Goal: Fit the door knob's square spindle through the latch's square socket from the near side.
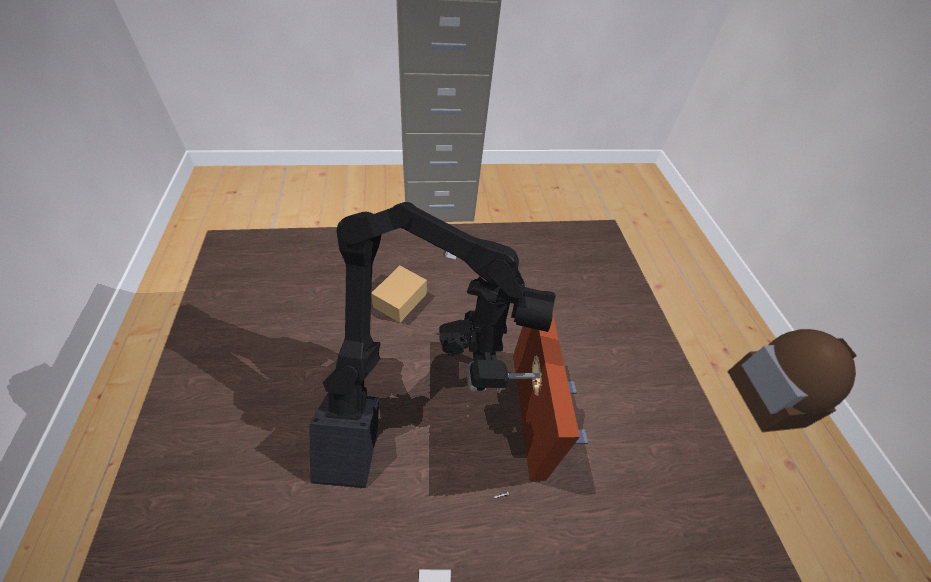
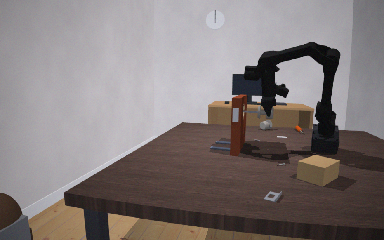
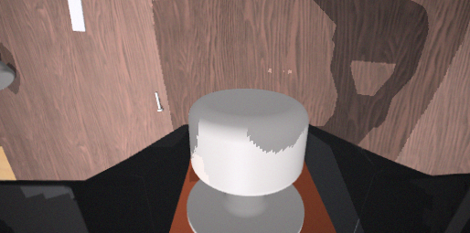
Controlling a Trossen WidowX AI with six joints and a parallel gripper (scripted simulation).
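Note:
A red-brown wooden door block stands upright on the table; it also shows in the exterior view. My gripper points down and is shut on the grey door knob, also seen in the exterior view. The knob's spindle lies level and its tip reaches the block's robot-facing side at the latch. The knob's round plate stands apart from the wood by most of the spindle's length. How deep the tip sits in the socket is hidden.
A tan box lies behind the arm. A second grey knob, an orange screwdriver, a white strip, loose screws and a small grey plate lie on the table. The arm's base stands left of the block.

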